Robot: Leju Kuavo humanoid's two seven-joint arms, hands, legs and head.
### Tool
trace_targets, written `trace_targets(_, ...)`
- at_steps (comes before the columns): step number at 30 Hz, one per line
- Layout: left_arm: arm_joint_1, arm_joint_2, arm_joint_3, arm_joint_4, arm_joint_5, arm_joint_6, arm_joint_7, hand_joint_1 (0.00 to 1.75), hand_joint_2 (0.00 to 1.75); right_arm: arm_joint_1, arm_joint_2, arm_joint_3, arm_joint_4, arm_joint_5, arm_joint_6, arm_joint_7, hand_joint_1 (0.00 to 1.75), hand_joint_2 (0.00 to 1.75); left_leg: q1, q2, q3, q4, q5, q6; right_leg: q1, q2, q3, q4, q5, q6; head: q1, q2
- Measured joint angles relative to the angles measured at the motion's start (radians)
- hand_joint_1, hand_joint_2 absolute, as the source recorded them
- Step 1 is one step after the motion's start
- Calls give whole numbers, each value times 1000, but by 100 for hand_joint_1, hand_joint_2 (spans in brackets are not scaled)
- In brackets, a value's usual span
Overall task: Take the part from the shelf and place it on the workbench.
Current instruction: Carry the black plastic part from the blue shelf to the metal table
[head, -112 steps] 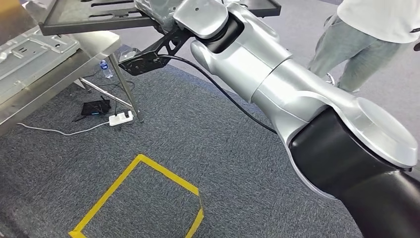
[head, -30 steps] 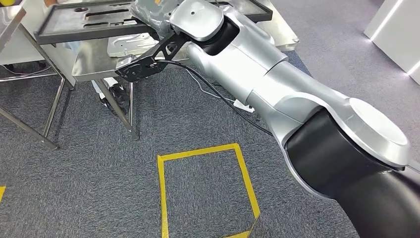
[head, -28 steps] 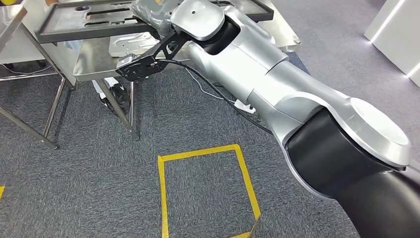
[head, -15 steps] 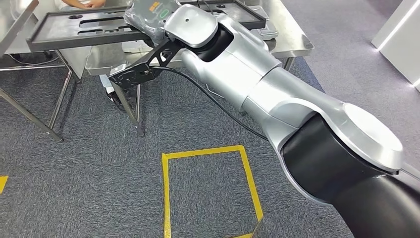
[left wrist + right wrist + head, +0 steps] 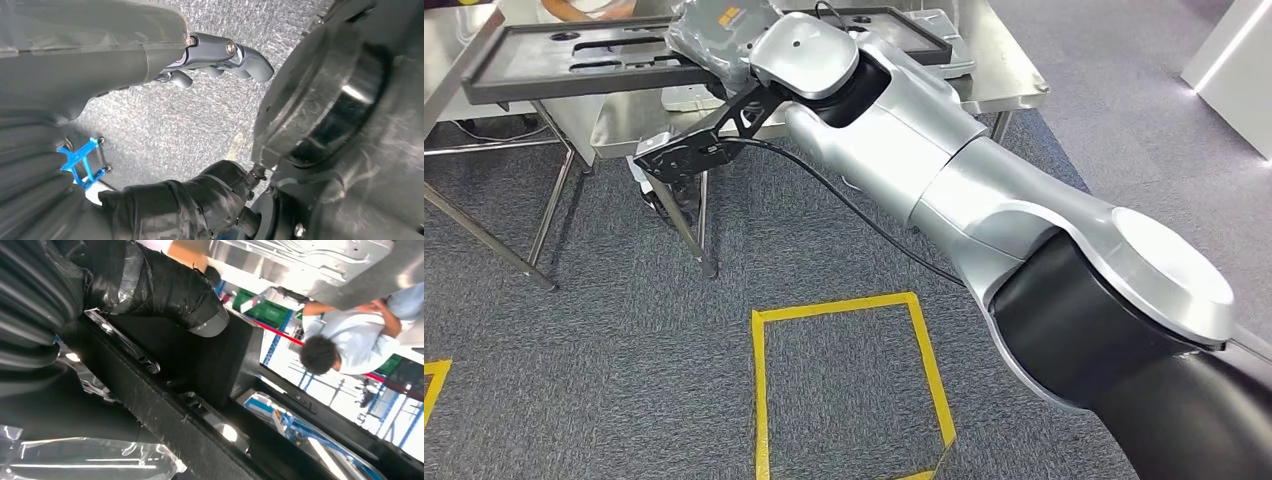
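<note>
The part (image 5: 564, 60) is a long, flat black frame with slots. It hangs level over the near edge of the steel workbench (image 5: 1014, 80). My right hand (image 5: 719, 30), wrapped in a grey cover, grips the part near its middle, at the end of my outstretched silver arm. In the right wrist view the dark taped thumb (image 5: 165, 285) presses on the black part (image 5: 225, 360). My left hand (image 5: 220, 55) hangs over the grey carpet with its fingers loosely apart and nothing in them.
Silver sheet-metal pieces (image 5: 689, 97) lie on the workbench under the part. A second steel table (image 5: 449, 40) stands at the left. A person (image 5: 340, 345) sits beyond the bench. Yellow tape (image 5: 844, 305) marks a square on the carpet below my arm.
The whole picture has shifted as the camera turned. My right hand has kept hold of the black part throughout, and the bench top now lies higher in the frame.
</note>
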Motion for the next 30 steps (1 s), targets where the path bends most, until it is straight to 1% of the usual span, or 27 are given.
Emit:
trace_targets(1,-1,0,1,0,-2,-1,0,0,175,-2,0,0,-1,-3,0,0,175,175,0,3,33,-65,23,-1,1,0,0,3,-2,4,0,0)
trace_targets(2,-2,-1,1,0,-4,-2,1,0,175,-5,0,0,-1,-5,0,0,175,175,-2,4,61,-119,38,3,2,0,-2,6,-4,9,0,0)
trace_targets(3,-3,-2,2,0,-8,-3,2,0,175,-7,0,1,-2,-8,0,0,175,175,-4,4,76,-150,42,9,4,1,-4,8,-5,14,0,0)
trace_targets(4,-3,-3,2,0,-10,-5,3,0,175,-8,0,1,-2,-11,0,0,175,175,-7,3,81,-160,37,16,6,1,-5,7,-5,18,0,0)
trace_targets(5,-4,-3,2,0,-13,-6,4,0,175,-9,0,1,-2,-14,0,0,175,175,-9,1,81,-163,39,25,7,1,-6,7,-5,23,0,0)
trace_targets(7,-4,-4,3,0,-15,-7,6,0,175,-9,0,1,-3,-18,0,0,175,175,-6,-1,83,-167,42,39,6,0,-11,13,-13,33,1,0)
trace_targets(8,-4,-4,4,0,-16,-8,6,0,175,-10,0,1,-3,-20,0,0,175,175,-5,-1,85,-169,43,46,6,1,-21,37,-28,37,1,0)
trace_targets(9,-5,-4,6,1,-18,-9,7,0,175,-11,0,1,-4,-24,0,0,175,175,-5,-1,86,-171,43,52,5,2,-43,84,-53,40,2,0)
trace_targets(11,-5,-5,9,1,-24,-12,8,0,175,-9,0,4,-6,-32,0,1,175,175,-7,-3,87,-171,41,61,5,3,-109,218,-110,41,2,0)
trace_targets(12,-5,-6,11,1,-27,-13,9,0,175,-7,0,6,-7,-36,0,2,175,175,-8,-4,88,-170,40,63,5,3,-140,273,-125,40,2,0)
trace_targets(13,-5,-6,13,1,-30,-14,10,0,175,-5,0,10,-7,-38,0,3,175,175,-9,-5,89,-170,38,64,5,3,-155,294,-121,39,2,0)
trace_targets(14,-5,-7,14,2,-32,-16,10,0,175,-4,0,14,-7,-40,0,4,175,175,-10,-7,91,-169,36,64,5,4,-151,275,-99,35,2,0)
trace_targets(15,-5,-8,15,3,-33,-18,11,0,175,-3,0,17,-8,-43,0,6,175,175,-11,-9,93,-168,34,63,6,4,-127,219,-63,30,2,0)
trace_targets(16,-5,-9,17,3,-35,-19,11,0,175,-4,0,18,-8,-45,0,7,175,175,-12,-11,96,-167,31,62,9,5,-95,145,-27,22,2,0)
trace_targets(17,-6,-11,19,4,-37,-21,11,0,175,-6,0,19,-9,-49,0,8,175,175,-14,-12,97,-166,28,58,11,6,-63,78,-2,16,1,0)
trace_targets(18,-7,-12,20,4,-38,-22,12,0,175,-7,1,19,-11,-52,0,9,175,175,-15,-13,97,-166,26,54,13,7,-40,32,11,12,1,0)
trace_targets(19,-7,-13,21,4,-39,-23,12,0,175,-7,1,19,-12,-54,-1,9,175,175,-15,-14,96,-166,25,50,16,7,-29,10,12,10,1,0)
trace_targets(20,-8,-13,21,4,-39,-24,13,0,175,-8,1,20,-13,-55,-1,10,175,175,-15,-14,97,-168,24,44,18,7,-25,5,10,10,1,0)
trace_targets(22,-8,-13,24,4,-40,-25,14,0,175,-8,3,22,-15,-56,-1,10,175,175,-11,-12,97,-167,19,33,14,6,-16,-6,13,4,1,0)
trace_targets(23,-8,-13,25,4,-40,-26,14,0,175,-9,4,24,-16,-56,-1,10,175,175,-11,-9,91,-152,10,28,10,5,-9,-13,14,0,0,0)
trace_targets(24,-9,-14,27,5,-40,-26,14,0,175,-10,5,24,-17,-56,-1,11,175,175,-10,-7,74,-117,-8,22,6,3,-2,-20,14,-4,-2,0)
trace_targets(25,-9,-14,28,5,-40,-26,14,0,175,-11,5,25,-17,-57,-1,11,175,175,-9,-4,48,-63,-31,17,6,2,3,-22,12,-6,-3,0)
trace_targets(26,-8,-14,29,6,-40,-27,14,0,175,-11,5,27,-17,-58,-1,11,175,175,-7,-3,13,1,-54,12,5,2,6,-22,10,-9,-4,0)
trace_targets(27,-6,-14,30,6,-41,-26,15,0,175,-10,5,29,-18,-59,0,11,175,175,-5,-3,-20,57,-67,7,4,3,8,-22,7,-10,-4,0)
trace_targets(28,-4,-14,31,7,-41,-26,15,0,175,-7,5,32,-18,-61,0,10,175,175,-3,-3,-42,85,-63,4,4,4,12,-21,3,-9,-4,0)
trace_targets(29,-3,-14,33,7,-41,-26,15,0,175,-5,6,35,-18,-63,0,10,175,175,-1,-2,-47,77,-41,1,4,5,16,-20,-1,-8,-4,0)
trace_targets(30,-2,-14,35,7,-41,-26,15,0,175,-4,6,37,-18,-64,0,10,175,175,0,-1,-34,33,-5,-1,3,6,20,-18,-6,-5,-4,0)
